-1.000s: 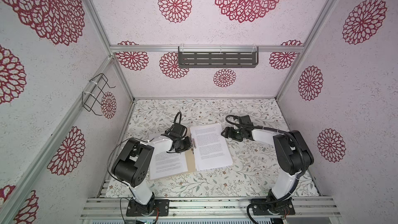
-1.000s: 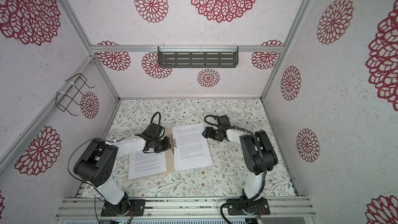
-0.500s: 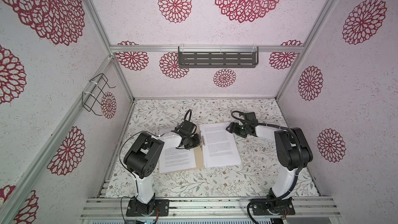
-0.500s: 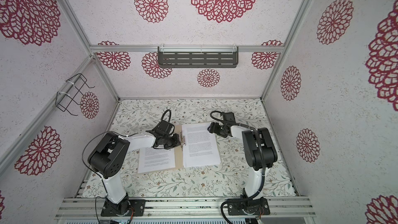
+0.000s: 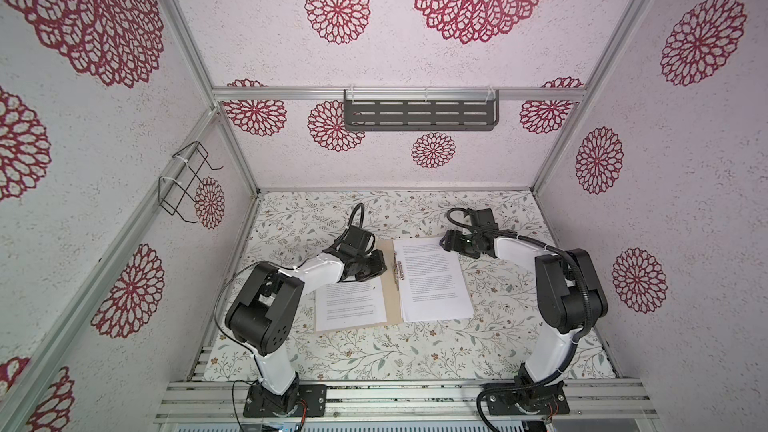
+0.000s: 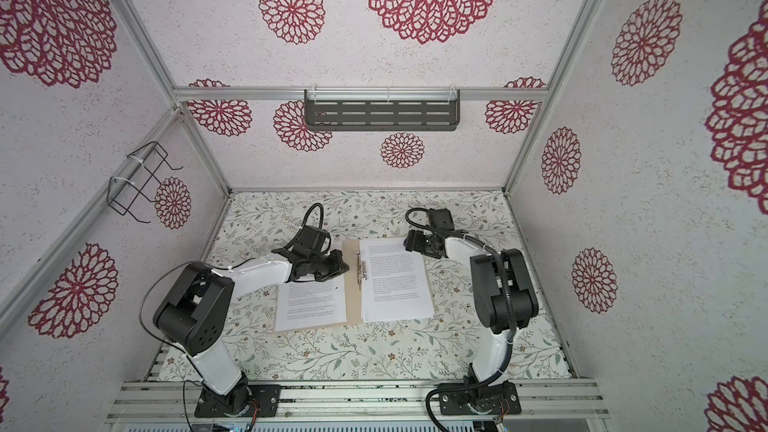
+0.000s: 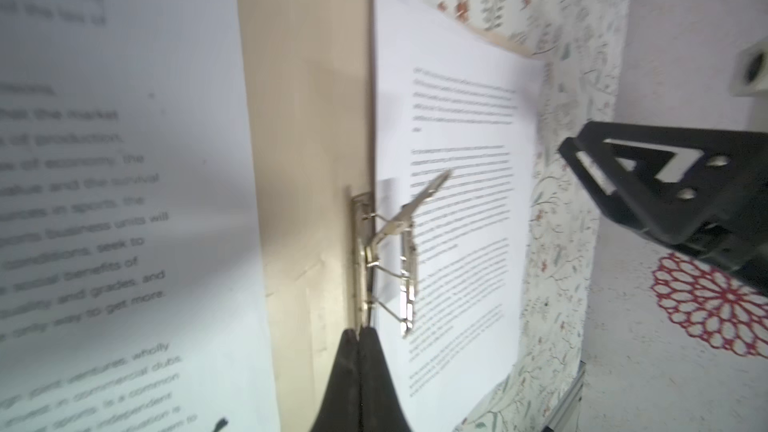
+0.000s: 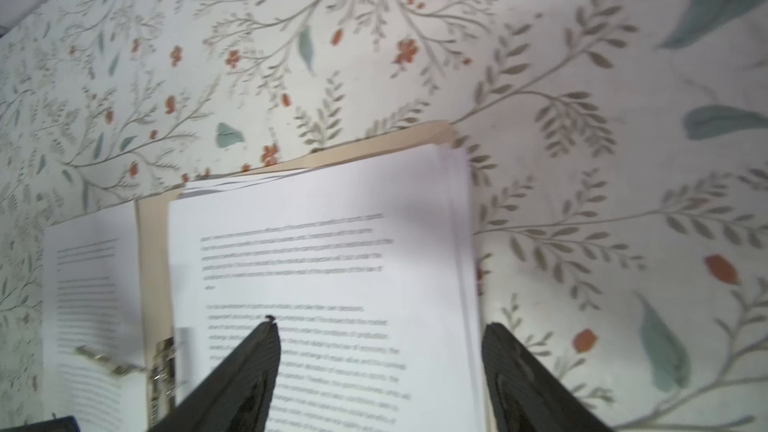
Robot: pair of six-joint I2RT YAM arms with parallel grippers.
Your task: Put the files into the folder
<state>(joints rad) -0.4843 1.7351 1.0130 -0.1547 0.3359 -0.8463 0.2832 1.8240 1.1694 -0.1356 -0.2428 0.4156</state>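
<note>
You have bright, evenly lit pictures in both top views, with only faint shadows under the arms on the floral-patterned worktop (image 5: 374, 351). The wide lens stretches the red flower wall prints (image 5: 83, 14) toward the picture edges. In your left wrist view the nearest white printed paper sheet (image 7: 124, 201) is out of focus, crossed by a pale glare streak. Your right wrist view is soft, its text smeared.

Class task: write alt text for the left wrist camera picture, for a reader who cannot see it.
The shut left gripper points its tips at one end of the metal fastener on the spine of an open tan folder. Printed white sheets lie on both halves; a fastener lever stands tilted up.
</note>
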